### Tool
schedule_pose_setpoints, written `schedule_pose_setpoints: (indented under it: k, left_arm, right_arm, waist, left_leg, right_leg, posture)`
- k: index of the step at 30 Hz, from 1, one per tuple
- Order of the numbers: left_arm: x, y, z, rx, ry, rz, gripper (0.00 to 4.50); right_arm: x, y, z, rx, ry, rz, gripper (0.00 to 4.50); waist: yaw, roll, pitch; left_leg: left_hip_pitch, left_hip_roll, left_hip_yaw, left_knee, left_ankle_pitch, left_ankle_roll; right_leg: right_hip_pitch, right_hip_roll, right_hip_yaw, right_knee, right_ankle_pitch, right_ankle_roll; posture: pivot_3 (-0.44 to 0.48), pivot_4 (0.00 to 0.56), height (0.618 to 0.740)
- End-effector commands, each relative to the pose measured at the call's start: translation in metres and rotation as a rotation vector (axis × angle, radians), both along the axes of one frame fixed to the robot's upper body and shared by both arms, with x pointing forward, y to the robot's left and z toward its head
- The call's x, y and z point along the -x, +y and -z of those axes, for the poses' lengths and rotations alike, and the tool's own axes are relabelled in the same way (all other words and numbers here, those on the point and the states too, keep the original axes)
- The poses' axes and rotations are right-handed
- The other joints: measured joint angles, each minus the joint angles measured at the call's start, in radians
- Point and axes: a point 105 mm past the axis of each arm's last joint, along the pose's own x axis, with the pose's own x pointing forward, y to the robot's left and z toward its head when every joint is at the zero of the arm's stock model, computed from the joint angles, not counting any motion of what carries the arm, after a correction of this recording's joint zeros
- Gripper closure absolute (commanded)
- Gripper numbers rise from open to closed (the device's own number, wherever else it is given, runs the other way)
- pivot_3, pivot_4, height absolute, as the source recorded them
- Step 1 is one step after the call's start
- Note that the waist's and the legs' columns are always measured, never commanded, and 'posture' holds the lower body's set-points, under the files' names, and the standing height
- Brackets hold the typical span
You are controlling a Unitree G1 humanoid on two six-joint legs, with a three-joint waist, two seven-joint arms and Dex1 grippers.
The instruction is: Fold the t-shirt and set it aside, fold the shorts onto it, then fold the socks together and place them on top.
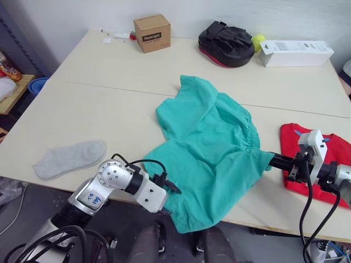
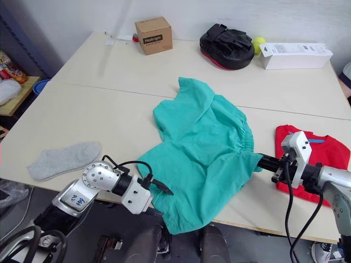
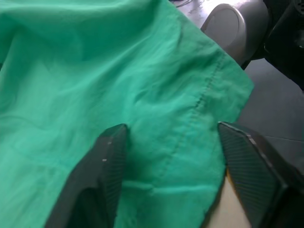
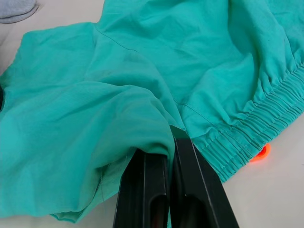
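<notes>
The teal-green shorts [image 1: 211,142] lie crumpled at the table's middle, and one leg hangs over the front edge. My left gripper [image 1: 169,198] is open at that hanging leg, its fingers [image 3: 107,161] spread on either side of the hem. My right gripper [image 1: 270,160] is shut on a fold of the shorts [image 4: 118,95] just below the gathered waistband. The red t-shirt [image 1: 290,143] lies on the table at the right, behind my right gripper. One grey sock [image 1: 70,158] lies flat near the front left edge.
Along the far edge of the table [image 1: 109,104] stand a cardboard box [image 1: 152,33], a black bag [image 1: 226,44], a yellow-green ball [image 1: 258,40] and a long white box [image 1: 296,53]. A blue bowl [image 1: 37,85] sits off the table at the left.
</notes>
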Motion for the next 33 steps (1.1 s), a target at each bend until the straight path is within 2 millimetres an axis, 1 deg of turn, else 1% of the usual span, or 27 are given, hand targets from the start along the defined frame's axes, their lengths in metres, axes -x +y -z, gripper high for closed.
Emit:
schedule_pose_setpoints:
  k: [1,4,7,9,11,13,15,17,19,20,23,25,27,31,33]
  left_arm:
    - [-0.010,0.005,-0.006,0.019,-0.008,-0.064,2.69]
    - [-0.013,0.002,-0.013,0.072,0.028,-0.090,3.58]
    - [-0.008,-0.003,-0.030,0.183,0.117,-0.073,4.49]
    - [-0.007,-0.002,-0.035,0.220,0.151,-0.075,4.49]
    - [-0.009,0.002,-0.038,0.245,0.191,-0.099,4.49]
    - [-0.016,0.004,-0.046,0.302,0.215,-0.142,4.49]
    - [-0.030,0.005,-0.063,0.421,0.257,-0.228,4.49]
    - [-0.045,0.008,-0.082,0.531,0.291,-0.304,4.49]
    - [-0.056,0.013,-0.093,0.587,0.300,-0.358,4.49]
    - [-0.066,0.017,-0.100,0.622,0.294,-0.408,4.49]
    - [-0.099,0.029,-0.119,0.733,0.294,-0.561,4.49]
    - [-0.115,0.033,-0.129,0.794,0.324,-0.622,4.49]
    - [-0.136,0.037,-0.136,0.839,0.361,-0.705,4.49]
    - [-0.170,0.037,-0.142,0.895,0.435,-0.827,4.49]
    - [-0.182,0.035,-0.141,0.907,0.436,-0.858,4.49]
  right_arm:
    - [0.001,-0.001,-0.012,-0.004,-0.051,0.000,4.50]
    - [0.001,-0.001,-0.012,-0.004,-0.051,0.001,4.50]
    - [0.002,-0.002,-0.011,-0.005,-0.048,0.001,4.50]
    - [0.003,-0.002,-0.011,-0.004,-0.045,0.003,4.50]
    - [0.003,-0.004,-0.010,-0.003,-0.042,0.005,4.50]
    - [0.004,-0.004,-0.010,-0.002,-0.040,0.007,4.50]
    - [0.004,-0.005,-0.011,-0.006,-0.038,0.011,4.50]
    - [0.004,-0.006,-0.015,-0.044,-0.044,0.028,4.50]
    - [0.004,-0.006,-0.021,-0.077,-0.057,0.042,4.50]
    - [0.002,-0.008,-0.025,-0.101,-0.068,0.061,4.50]
    - [-0.009,-0.012,-0.036,-0.178,-0.102,0.130,4.50]
    - [-0.016,-0.013,-0.042,-0.220,-0.111,0.165,4.50]
    - [-0.026,-0.014,-0.046,-0.257,-0.113,0.207,4.50]
    - [-0.053,-0.018,-0.049,-0.290,-0.124,0.296,4.50]
    - [-0.066,-0.017,-0.051,-0.311,-0.136,0.327,4.50]
  waist:
    - [0.004,0.000,0.000]
    - [0.007,0.000,0.000]
    - [0.005,0.000,0.000]
    - [0.001,0.000,0.000]
    - [-0.003,0.000,0.000]
    - [-0.004,0.000,0.000]
    - [-0.003,0.000,0.000]
    - [-0.001,0.000,0.000]
    - [0.001,0.000,0.000]
    - [0.001,0.000,0.000]
    - [-0.001,0.000,0.000]
    - [-0.003,-0.001,0.000]
    - [-0.002,-0.001,0.000]
    - [-0.001,-0.001,0.000]
    - [-0.002,-0.001,0.000]
  left_leg:
    - [0.000,0.000,0.000,0.000,0.000,0.000]
    - [0.000,0.000,0.000,0.000,0.000,0.000]
    - [-0.001,0.000,0.000,0.000,0.000,0.000]
    - [-0.002,0.000,0.000,-0.001,0.003,-0.004]
    - [-0.004,0.000,0.000,-0.001,0.005,0.000]
    - [-0.010,0.000,0.000,0.000,0.006,0.000]
    - [-0.013,0.000,0.000,0.002,0.007,0.001]
    - [-0.013,0.000,0.000,0.004,0.007,0.002]
    - [-0.013,0.000,0.000,0.005,0.008,0.004]
    - [-0.013,0.000,0.000,0.006,0.008,0.004]
    - [-0.013,0.000,0.000,0.006,0.008,0.003]
    - [-0.013,0.000,0.000,0.005,0.008,0.003]
    - [-0.013,0.000,0.000,0.006,0.009,0.002]
    - [-0.014,-0.001,0.001,0.007,0.009,0.002]
    - [-0.014,-0.001,0.002,0.008,0.009,0.003]
  right_leg:
    - [0.000,0.000,0.000,0.000,0.000,0.000]
    - [0.000,0.000,0.000,0.000,0.001,-0.001]
    - [-0.001,0.000,0.000,-0.001,0.001,-0.001]
    - [-0.002,0.000,0.000,-0.001,0.001,-0.001]
    - [-0.004,0.000,-0.001,-0.001,0.000,-0.001]
    - [-0.010,0.000,-0.002,0.000,0.000,-0.001]
    - [-0.011,0.001,-0.003,0.001,0.000,-0.001]
    - [-0.010,0.001,-0.003,0.002,0.001,0.000]
    - [-0.010,0.001,-0.003,0.003,0.002,0.002]
    - [-0.009,0.001,-0.003,0.003,0.002,0.002]
    - [-0.010,0.001,-0.002,0.003,0.002,0.002]
    - [-0.010,0.001,-0.002,0.003,0.002,0.002]
    - [-0.010,0.001,-0.003,0.004,0.003,0.002]
    - [-0.010,0.002,-0.004,0.004,0.003,0.002]
    - [-0.011,0.002,-0.006,0.004,0.003,0.002]
  posture:
    - [0.000,0.150,0.740]
    - [0.000,0.150,0.740]
    - [0.000,0.150,0.740]
    - [0.000,0.150,0.740]
    - [0.000,0.150,0.740]
    - [0.000,0.150,0.740]
    - [0.000,0.150,0.740]
    - [0.000,0.150,0.740]
    - [0.000,0.150,0.740]
    - [0.000,0.150,0.740]
    - [0.000,0.150,0.740]
    - [0.000,0.150,0.740]
    - [0.000,0.150,0.740]
    - [0.000,0.150,0.740]
    - [0.000,0.150,0.740]
